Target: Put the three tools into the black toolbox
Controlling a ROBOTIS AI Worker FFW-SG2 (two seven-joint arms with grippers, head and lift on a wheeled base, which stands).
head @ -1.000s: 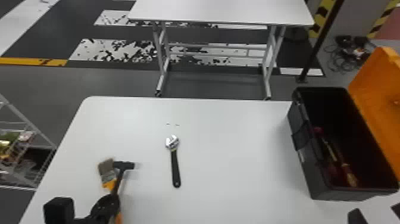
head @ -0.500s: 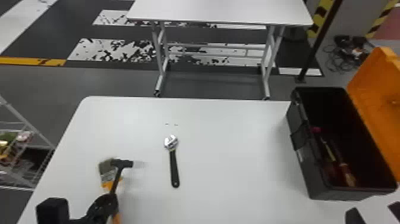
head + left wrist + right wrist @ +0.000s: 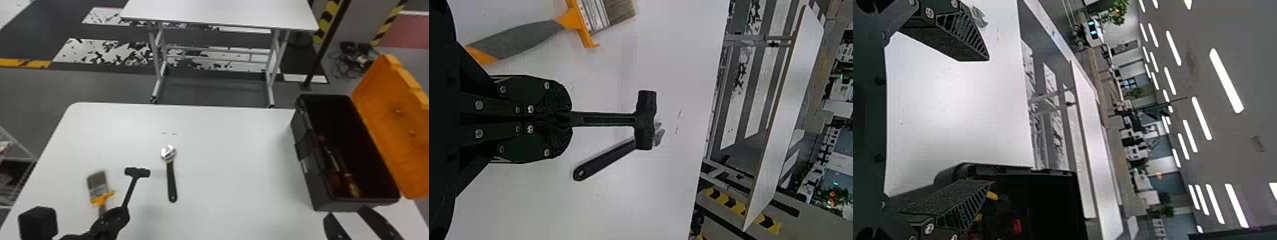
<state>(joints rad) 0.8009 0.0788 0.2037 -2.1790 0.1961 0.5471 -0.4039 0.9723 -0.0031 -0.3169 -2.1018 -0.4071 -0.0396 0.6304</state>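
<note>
Over the left side of the white table (image 3: 217, 191), the hammer (image 3: 137, 172) has slid clear of the paintbrush (image 3: 100, 188) since half a second ago; its head used to overlap the bristles in the head view and now bare tabletop shows between, so it's nearer the wrench (image 3: 171, 182); the left gripper (image 3: 123, 211) has gone with it, squeezed shut on the handle; the right gripper (image 3: 346, 212) has come left too, fingers spread apart with nothing between them, just by the near end of the toolbox (image 3: 314, 188); the whole head view has swung a little right as well, fwiw. Left wrist view has the hammer head covering part of the wrench's jaw, while the head view has a gap there, so yeah, hammer's up off the table; that wrist view also gives you the brush's grey and orange handle, which the gripper partly hides from the head; right wrist view has a bit of yellow inside the box, right by one finger. Count: one hammer, one wrench, one brush, one box with its orange lid (image 3: 389, 134) open, two tables, two grippers; some stuff's already in the box, too dark to count.
</note>
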